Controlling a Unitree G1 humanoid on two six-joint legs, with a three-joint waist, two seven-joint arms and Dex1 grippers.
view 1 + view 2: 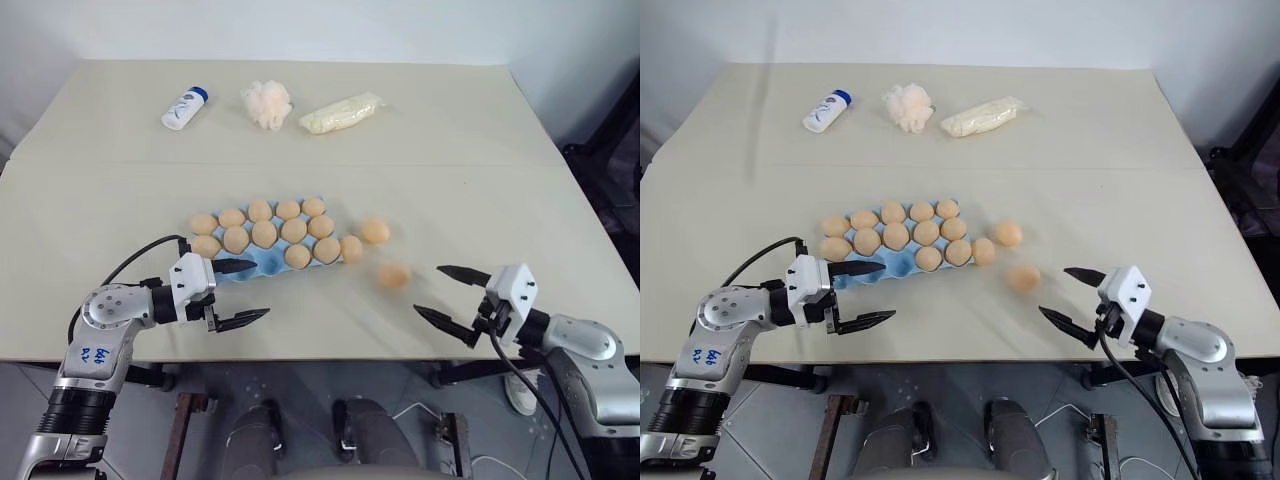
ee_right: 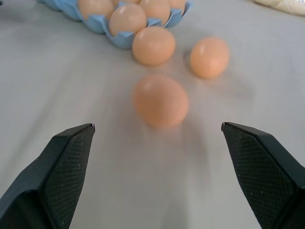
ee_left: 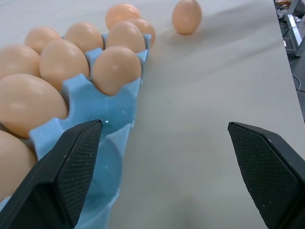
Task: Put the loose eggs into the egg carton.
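Note:
The light blue egg carton (image 1: 262,262) lies mid-table with several tan eggs in its cups; its front cups near my left gripper show bare blue. Three loose eggs lie to its right: one egg (image 1: 351,248) against the carton's end, a second egg (image 1: 375,231) beyond it, and a third egg (image 1: 393,275) nearer me, which looks blurred in the right wrist view (image 2: 160,100). My left gripper (image 1: 261,290) stands open at the carton's front left corner (image 3: 102,119), holding nothing. My right gripper (image 1: 428,289) is open and empty, just right of the nearest loose egg.
At the back of the table lie a white bottle with a blue cap (image 1: 185,108), a fluffy cream puff (image 1: 267,103) and a cream wrapped packet (image 1: 341,112). The table's front edge runs just below both grippers.

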